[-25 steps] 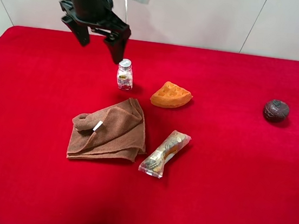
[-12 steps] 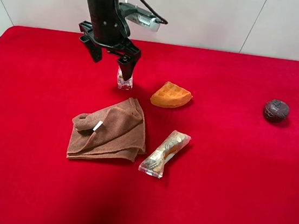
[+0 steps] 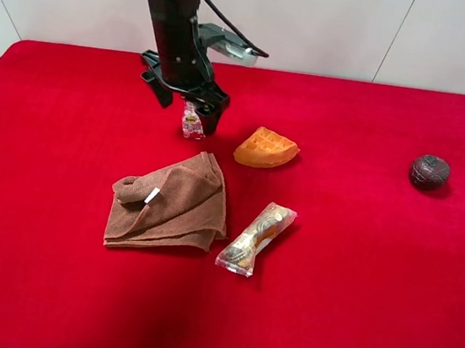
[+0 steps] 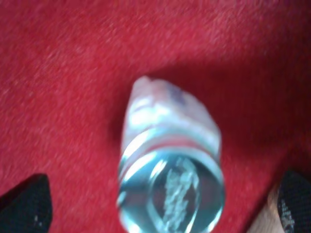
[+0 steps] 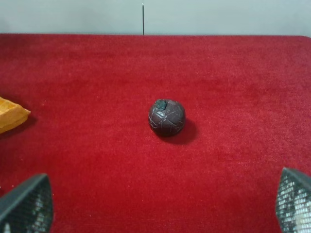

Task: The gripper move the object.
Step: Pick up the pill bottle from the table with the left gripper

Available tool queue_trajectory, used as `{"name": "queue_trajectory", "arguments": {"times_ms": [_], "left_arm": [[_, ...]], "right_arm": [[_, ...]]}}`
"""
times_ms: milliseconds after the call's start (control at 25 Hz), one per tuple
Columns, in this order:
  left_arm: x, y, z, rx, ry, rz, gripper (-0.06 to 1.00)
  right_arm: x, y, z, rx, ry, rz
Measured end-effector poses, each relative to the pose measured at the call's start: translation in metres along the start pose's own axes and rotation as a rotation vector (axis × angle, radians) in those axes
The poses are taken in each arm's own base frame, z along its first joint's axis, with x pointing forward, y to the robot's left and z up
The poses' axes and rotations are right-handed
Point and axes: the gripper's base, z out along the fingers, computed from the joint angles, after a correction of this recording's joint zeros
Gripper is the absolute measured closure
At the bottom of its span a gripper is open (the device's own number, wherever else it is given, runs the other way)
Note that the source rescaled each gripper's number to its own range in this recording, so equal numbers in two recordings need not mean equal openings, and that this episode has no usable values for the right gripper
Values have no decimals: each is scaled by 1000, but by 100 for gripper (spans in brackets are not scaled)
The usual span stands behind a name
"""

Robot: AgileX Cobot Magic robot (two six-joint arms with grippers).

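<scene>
The object, a small clear glass bottle (image 3: 192, 123) with a silver cap, stands upright on the red cloth at the back left of centre. My left gripper (image 3: 188, 110) is lowered over it, open, with one dark finger on each side of the bottle. In the left wrist view the bottle (image 4: 171, 184) is seen from above, blurred, between the two fingertips (image 4: 26, 204), which stand well apart from it. My right gripper (image 5: 159, 204) is open and empty, and does not show in the exterior high view.
An orange waffle (image 3: 265, 147) lies just right of the bottle. A brown towel (image 3: 169, 203) and a clear snack packet (image 3: 255, 237) lie nearer the front. A dark brown ball (image 3: 430, 171) sits far right and also shows in the right wrist view (image 5: 166, 117).
My left gripper has come down and moved right, from above and behind the bottle to straddling it. The bottle and the other things have not moved.
</scene>
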Motion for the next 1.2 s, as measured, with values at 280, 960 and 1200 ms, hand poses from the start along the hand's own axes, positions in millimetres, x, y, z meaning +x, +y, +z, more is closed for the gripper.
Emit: {"name": "queue_trajectory", "arguments": {"times_ms": [280,960,1200], "left_arm": [[-2,1,22,-1,16,1,5],[-7,-4,27,-4,-31,12,91],[-7,-4,27,-4,-31,12,94]], "right_arm": [[0,0,0,-1,0,1],[0,0,0,-1,0,1],[0,0,0,-1,0,1]]}}
